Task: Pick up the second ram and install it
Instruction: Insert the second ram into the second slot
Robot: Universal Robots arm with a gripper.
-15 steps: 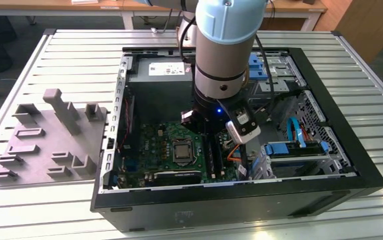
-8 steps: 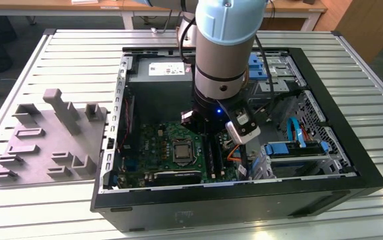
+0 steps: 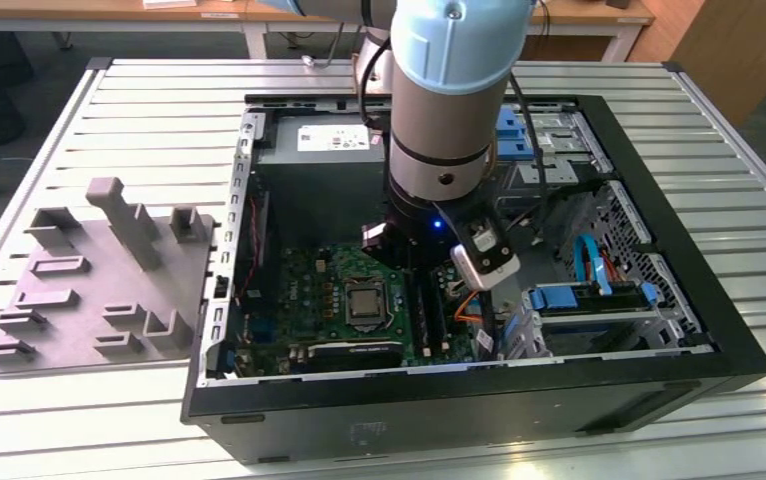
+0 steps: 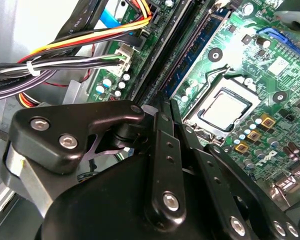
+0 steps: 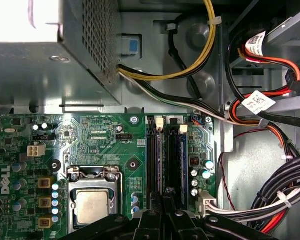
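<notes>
My gripper reaches down into the open computer case over the motherboard's long black memory slots. Its fingers are drawn close together and shut on the second ram. The ram is seen edge-on as a thin dark strip standing in line with a slot. A blue-green stick with black chips sits in the neighbouring slot. In the exterior view the arm's wrist covers most of the gripper above the slots.
The processor socket lies beside the slots. Cable bundles run along the other side. The power supply fills the case's far end and drive cages its exterior view's right. A grey holder block stands outside on the slatted table.
</notes>
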